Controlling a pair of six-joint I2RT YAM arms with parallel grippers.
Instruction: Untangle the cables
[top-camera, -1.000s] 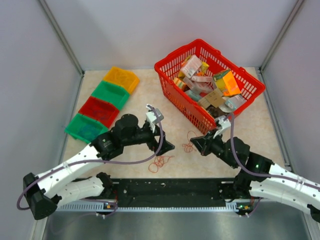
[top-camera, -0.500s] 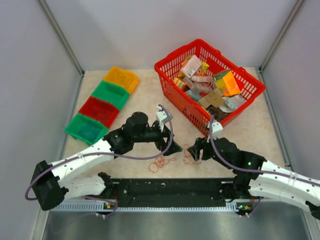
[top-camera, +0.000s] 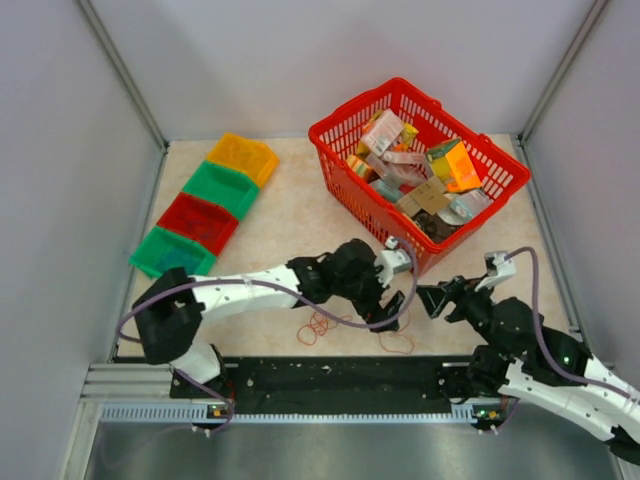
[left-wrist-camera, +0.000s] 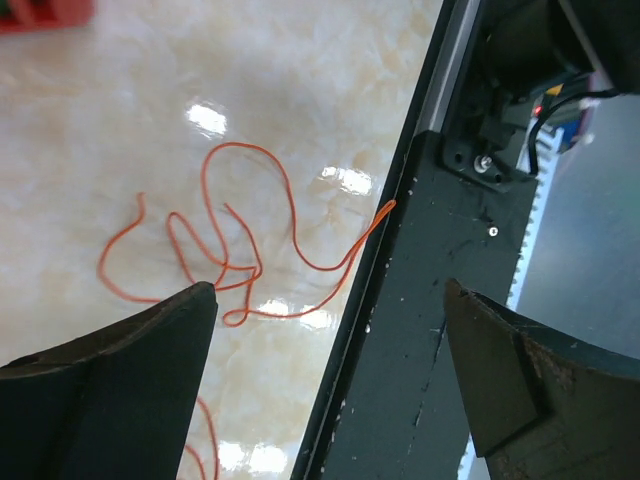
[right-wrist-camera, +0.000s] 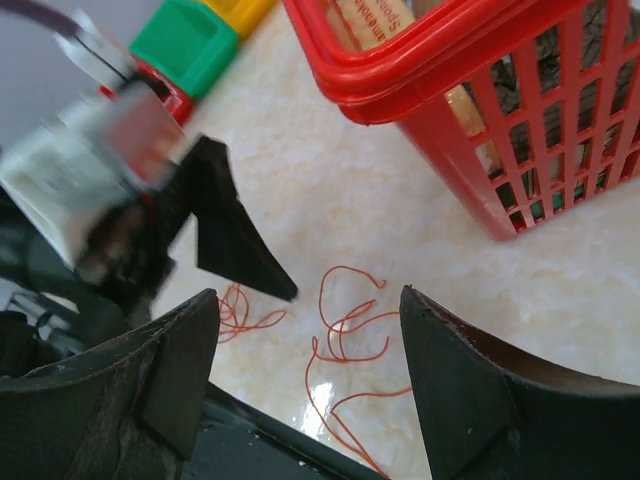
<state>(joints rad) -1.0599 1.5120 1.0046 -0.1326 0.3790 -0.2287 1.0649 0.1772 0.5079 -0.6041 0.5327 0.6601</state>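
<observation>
Two orange-red cables lie on the table near its front edge: a small tangle (top-camera: 320, 325) and a looser strand (top-camera: 398, 343). My left gripper (top-camera: 392, 312) reaches far to the right and hangs open over the looser strand. In the left wrist view that strand (left-wrist-camera: 230, 250) lies just ahead of the open gripper (left-wrist-camera: 328, 292), one end touching the black rail (left-wrist-camera: 420, 330). My right gripper (top-camera: 428, 300) is open and empty. Its wrist view has the strand (right-wrist-camera: 345, 325) between the spread fingers of the gripper (right-wrist-camera: 305, 298) and the tangle (right-wrist-camera: 240, 310) further left.
A red basket (top-camera: 340, 165) full of packets stands at the back right, close behind both grippers. A row of green, red and yellow bins (top-camera: 205, 205) sits at the left. The black front rail (top-camera: 330, 375) runs beside the cables.
The right gripper opened, let the looser strand go and drew back to the right. The left arm swung right across the table to that strand, which now lies nearer the rail.
</observation>
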